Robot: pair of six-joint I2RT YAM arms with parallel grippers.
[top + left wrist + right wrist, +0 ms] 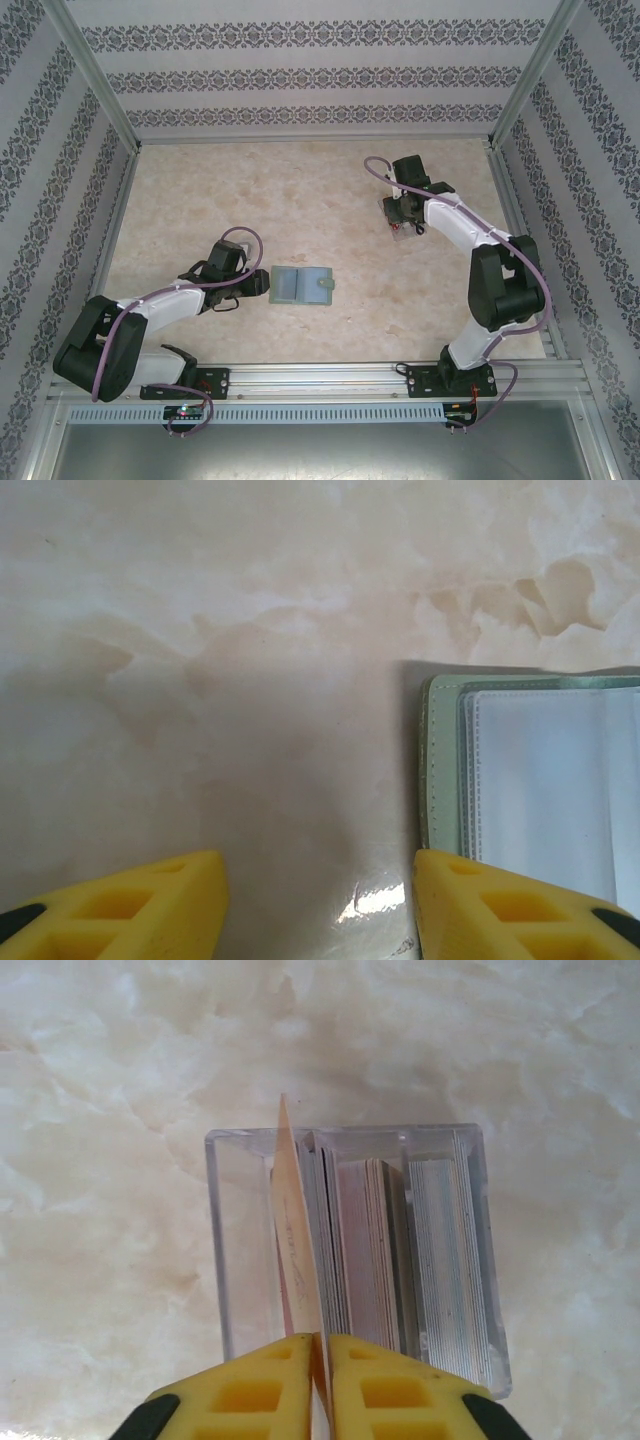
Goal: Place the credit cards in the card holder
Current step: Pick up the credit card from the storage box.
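Lying open on the marbled table, the card holder is seen near the front, clear sleeves upward. The left gripper is held at its left edge with jaws parted, nothing gripped; one yellow finger is placed by the corner. Farther back, a clear tray is stocked with upright credit cards, and one tilted card is pinched edge-on by the closed right gripper.
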